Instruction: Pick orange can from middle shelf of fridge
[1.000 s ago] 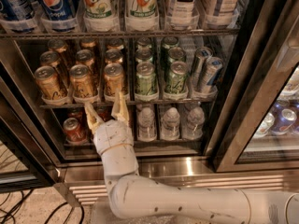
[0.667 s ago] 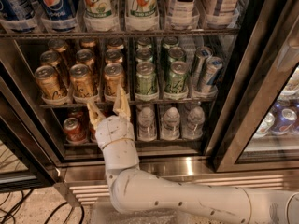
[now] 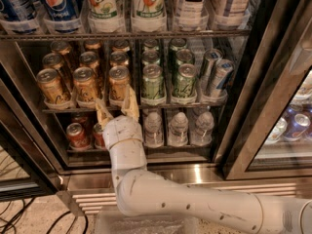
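Observation:
Several orange cans stand in three lanes on the left of the middle shelf (image 3: 63,109) of the open fridge (image 3: 146,172). The front orange can of the right lane (image 3: 119,83) is nearest my gripper. My gripper (image 3: 117,107) is open, its two tan fingers pointing up at the shelf's front edge, just below and in front of that can. One fingertip (image 3: 132,100) overlaps the can's lower right side. The other finger (image 3: 101,112) rises in front of the shelf edge between the two lanes. The white arm reaches up from the bottom of the view.
Green cans (image 3: 153,83) and silver cans (image 3: 218,78) fill the shelf's right part. Soda cans stand on the rack above. Red cans (image 3: 77,135) and water bottles (image 3: 179,128) sit below. The door frame (image 3: 265,96) stands at the right.
My gripper has moved slightly right, closer to the front orange can of the right lane. Its fingers stay spread.

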